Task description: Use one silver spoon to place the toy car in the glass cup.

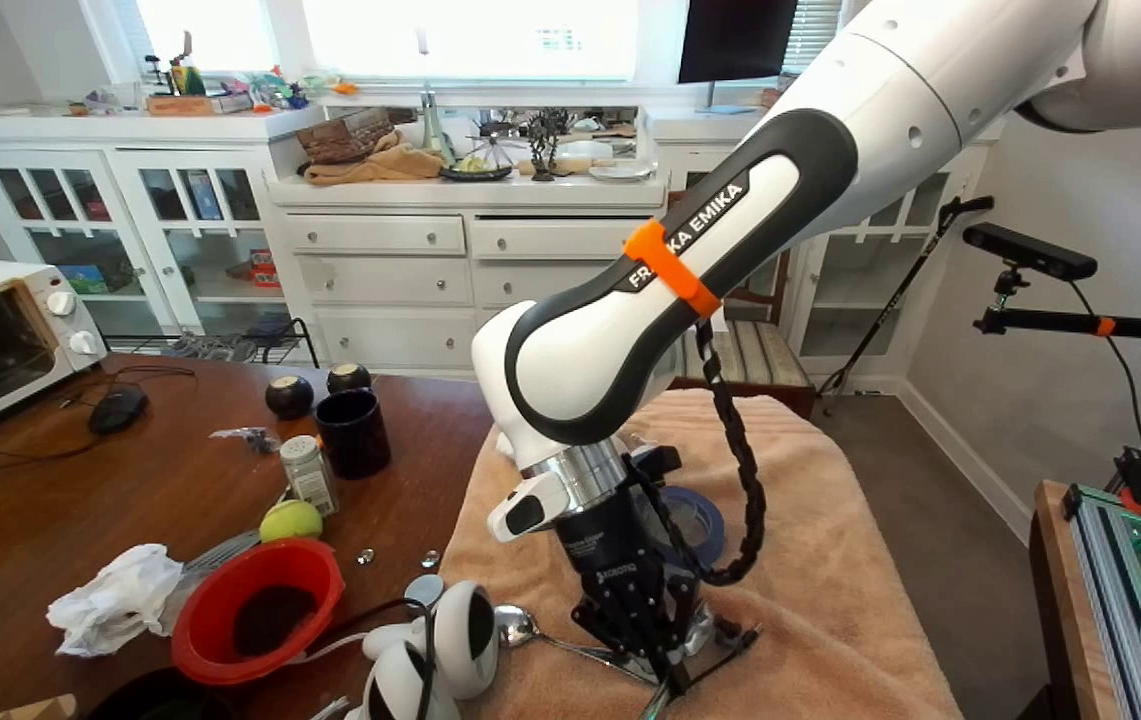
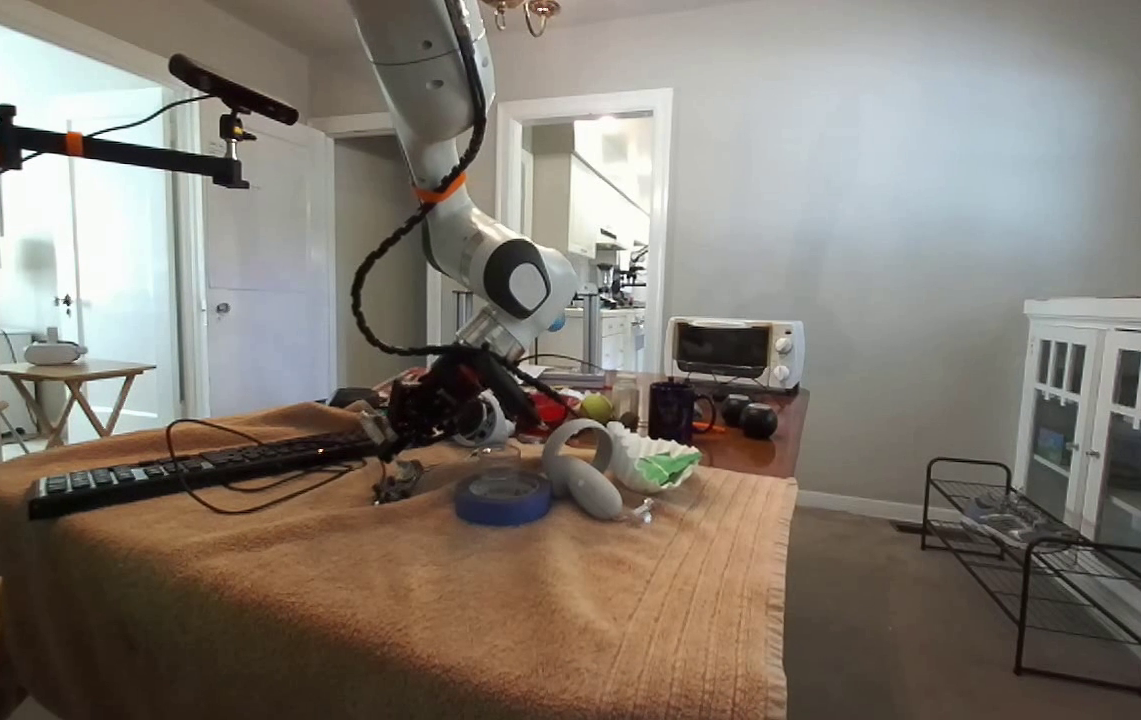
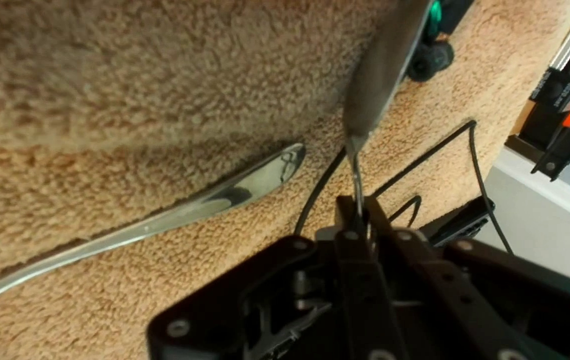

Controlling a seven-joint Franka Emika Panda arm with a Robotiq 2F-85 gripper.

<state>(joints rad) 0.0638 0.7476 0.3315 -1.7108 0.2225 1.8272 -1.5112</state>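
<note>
Looks like only the grab's done: claw [image 3: 358,206] pinched on a silver spoon [image 3: 379,77], probable toy car [image 3: 429,59] peeking out behind that spoon's bowl, glass cup [image 2: 497,462] apart from the spoon, so scooping and dropping remain imo.

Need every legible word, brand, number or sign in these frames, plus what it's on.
"FR" and "KA EMIKA": on the robot arm; an orange strap hides the letters between.
"ROBOTIQ": on the gripper, in an exterior view.
Too small or blurred to read: finer print above that on the gripper, the label on the shaker, keys of the keyboard.
No readable numbers or signs.
</note>
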